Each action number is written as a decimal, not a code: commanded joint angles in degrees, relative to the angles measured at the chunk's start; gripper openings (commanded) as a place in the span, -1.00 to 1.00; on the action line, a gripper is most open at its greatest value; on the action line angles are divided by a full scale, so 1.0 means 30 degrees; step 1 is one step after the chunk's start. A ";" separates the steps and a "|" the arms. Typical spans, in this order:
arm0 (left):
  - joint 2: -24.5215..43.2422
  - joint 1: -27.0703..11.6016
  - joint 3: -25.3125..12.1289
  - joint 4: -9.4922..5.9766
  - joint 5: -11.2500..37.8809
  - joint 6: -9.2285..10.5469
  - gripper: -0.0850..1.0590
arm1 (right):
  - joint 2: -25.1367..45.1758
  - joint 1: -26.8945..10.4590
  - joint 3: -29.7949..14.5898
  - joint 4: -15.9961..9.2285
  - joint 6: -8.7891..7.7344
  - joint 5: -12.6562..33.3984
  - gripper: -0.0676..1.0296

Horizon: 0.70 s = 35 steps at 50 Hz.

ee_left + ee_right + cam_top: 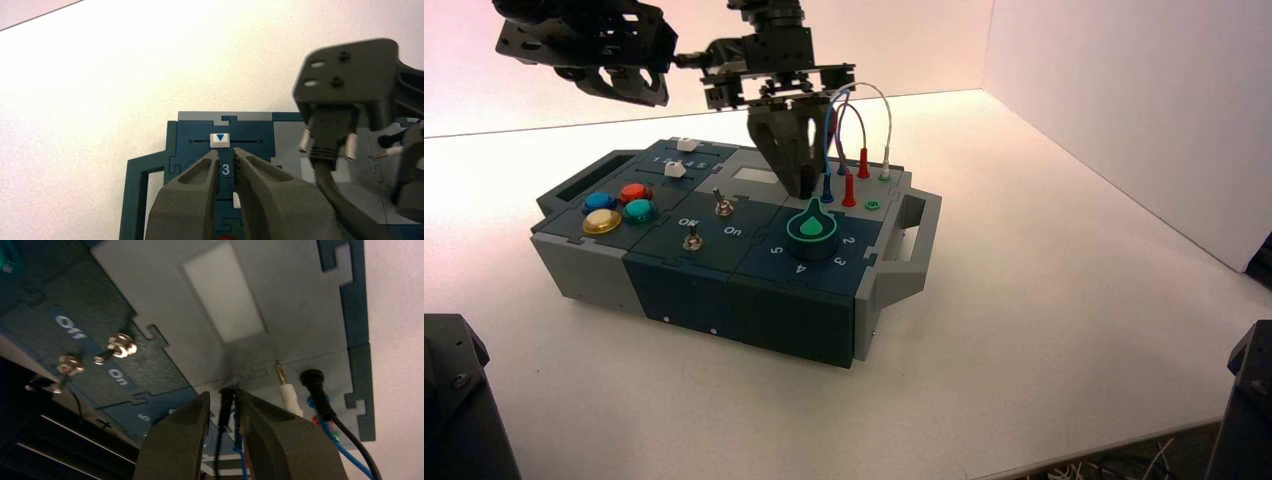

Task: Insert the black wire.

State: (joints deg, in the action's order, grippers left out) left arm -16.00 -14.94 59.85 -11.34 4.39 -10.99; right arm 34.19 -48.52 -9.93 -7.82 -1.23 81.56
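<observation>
The right end effector (222, 396) is open over the grey part of the box (300, 300), with the black wire (226, 402) standing between its fingers, and I can't tell if they touch it

The left end effector (226, 154) is a little open, holding nothing, above the white sliders (220, 140)

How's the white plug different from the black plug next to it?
The white plug is white, but the black plug is black. The white plug's gold pin shows, while the black plug shows no pin. The black plug has a wide round end; the white plug narrows to its pin. Both are slim.
</observation>
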 commanded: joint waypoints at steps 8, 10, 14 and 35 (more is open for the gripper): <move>-0.0293 -0.0117 -0.0557 0.0000 -0.0176 -0.0117 -0.55 | -0.1758 -0.0674 -0.0879 -0.0146 -0.0117 0.0029 -0.36; -0.0293 -0.0117 -0.0557 0.0000 -0.0205 -0.0117 -0.55 | -0.1904 -0.0645 -0.0879 -0.0117 -0.0117 0.0117 -0.36; -0.0322 -0.0117 -0.0557 0.0000 -0.0176 -0.0117 -0.55 | -0.2080 -0.0674 -0.0908 0.0029 -0.0117 0.0176 -0.36; -0.0527 -0.0117 -0.0527 0.0000 -0.0117 -0.0088 -0.55 | -0.3105 -0.0527 -0.1113 0.1553 0.0000 0.1055 -0.36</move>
State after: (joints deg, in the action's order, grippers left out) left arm -16.35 -15.03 59.77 -11.43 4.39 -11.07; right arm 28.13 -49.48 -11.60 -3.96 -1.05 84.11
